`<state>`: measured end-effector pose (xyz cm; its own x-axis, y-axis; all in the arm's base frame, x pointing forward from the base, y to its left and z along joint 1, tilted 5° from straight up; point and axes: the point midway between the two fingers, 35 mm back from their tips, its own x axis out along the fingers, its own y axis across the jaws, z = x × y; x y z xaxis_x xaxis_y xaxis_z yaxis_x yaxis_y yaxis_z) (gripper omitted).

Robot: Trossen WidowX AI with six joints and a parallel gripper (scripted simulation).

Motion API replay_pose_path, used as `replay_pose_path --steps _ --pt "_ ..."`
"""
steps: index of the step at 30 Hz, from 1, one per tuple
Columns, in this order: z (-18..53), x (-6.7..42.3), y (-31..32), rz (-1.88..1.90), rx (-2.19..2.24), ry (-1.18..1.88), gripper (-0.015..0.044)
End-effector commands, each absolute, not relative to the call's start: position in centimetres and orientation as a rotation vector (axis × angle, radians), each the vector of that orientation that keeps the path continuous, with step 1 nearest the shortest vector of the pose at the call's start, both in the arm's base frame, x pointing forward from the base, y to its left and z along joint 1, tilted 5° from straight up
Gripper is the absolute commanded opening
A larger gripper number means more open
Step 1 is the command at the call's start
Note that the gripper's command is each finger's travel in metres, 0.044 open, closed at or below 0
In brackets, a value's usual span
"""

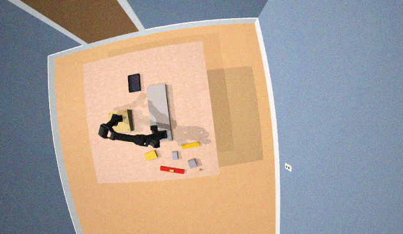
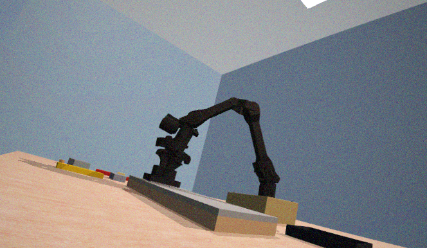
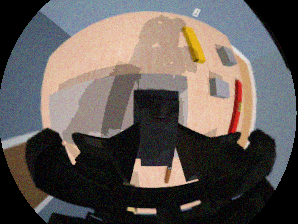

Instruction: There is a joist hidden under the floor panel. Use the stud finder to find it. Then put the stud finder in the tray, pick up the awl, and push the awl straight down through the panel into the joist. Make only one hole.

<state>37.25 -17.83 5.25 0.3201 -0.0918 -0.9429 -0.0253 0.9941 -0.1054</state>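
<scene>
The fingers (image 2: 162,178) are clenching the stud finder (image 3: 158,129), pressing it flat onto the floor panel (image 2: 218,205) to sense the joist.

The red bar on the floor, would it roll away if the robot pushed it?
Probably not. The red bar looks long and flat-sided, lying flat on the mat, so a push would likely slide or spin it rather than roll it. It seems stiff, keeping a straight outline. Pushed near one end, it would probably pivot toward the grey block beside it.
</scene>
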Motion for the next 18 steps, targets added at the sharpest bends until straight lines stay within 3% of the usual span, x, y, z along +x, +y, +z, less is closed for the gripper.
replay_pose_path --steps 1,18 --pt "5.1 37.2 -16.5 -0.032 -0.104 1.246 0.0" --pt "4.6 37.1 -12.3 -0.029 -0.1 1.246 0.0"
